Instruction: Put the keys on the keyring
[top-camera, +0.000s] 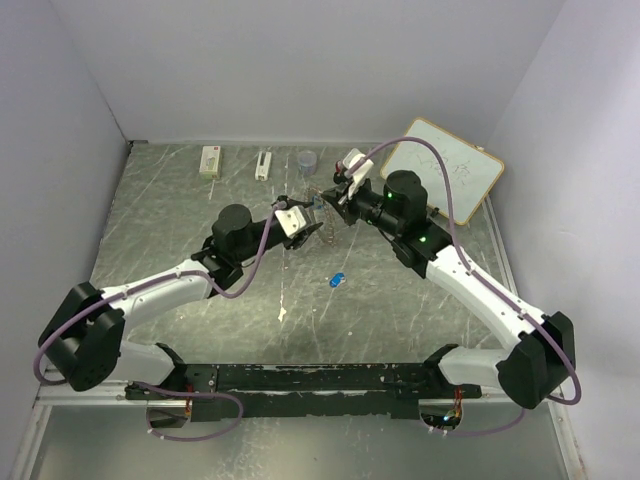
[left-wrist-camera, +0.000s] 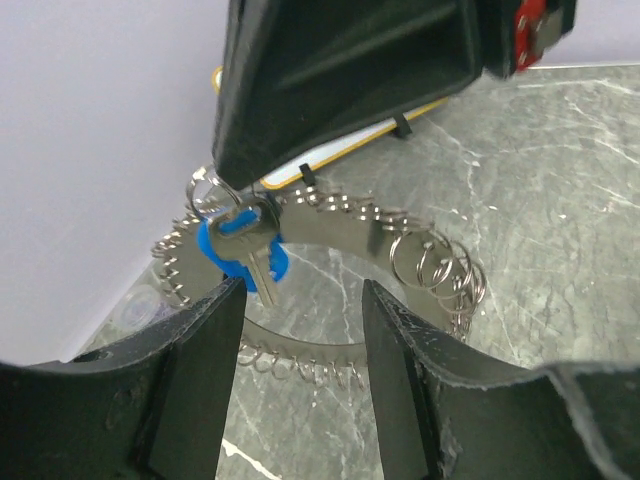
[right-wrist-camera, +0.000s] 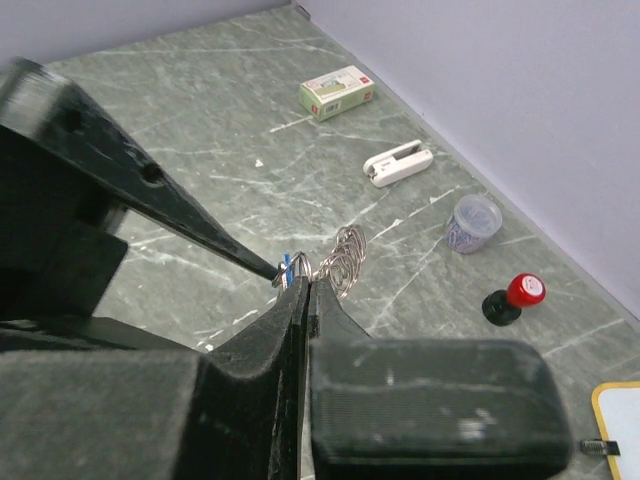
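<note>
At centre left of the left wrist view, we see the keyring (left-wrist-camera: 335, 232), one blue-headed key (left-wrist-camera: 240, 262) hanging at its fringe, pinched by the closed right gripper (left-wrist-camera: 230, 188), the left gripper (left-wrist-camera: 303, 300) just below with jaws apart and empty, and, in the top external view, a second blue key (top-camera: 337, 279) lying on the table (top-camera: 180, 230).

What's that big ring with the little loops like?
The keyring is a flat grey metal hoop, hollow inside, fringed with small wire loops and a bunch of bigger rings. It is tilted. The right gripper pinches its edge, where a blue key dangles; the open left gripper straddles its near side.
</note>
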